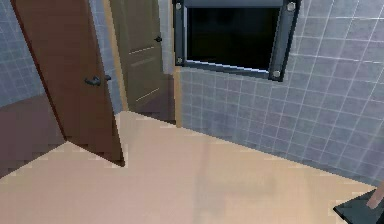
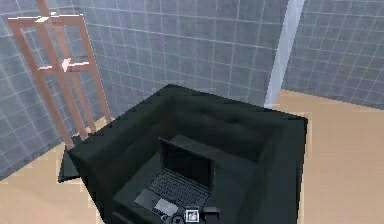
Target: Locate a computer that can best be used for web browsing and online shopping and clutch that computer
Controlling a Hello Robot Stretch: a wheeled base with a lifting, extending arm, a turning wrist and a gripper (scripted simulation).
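An open dark laptop [image 2: 180, 175] lies on the seat of a black armchair [image 2: 240, 130] in the arm side view, its screen upright and facing the picture's bottom. At that view's bottom edge one small white marker square shows at the arm's end, with the gripper [image 2: 175, 215] dark just left of it, against the laptop's front edge. I cannot tell whether it holds anything, since the laptop lies right at it on the seat.
A wooden easel-like frame [image 2: 65, 70] leans on the grey tiled wall left of the armchair. In the forward view a brown door [image 1: 70, 75] stands ajar, a second door [image 1: 140, 55] is behind it, and a dark framed panel [image 1: 235, 35] hangs on the wall above beige floor [image 1: 190, 175].
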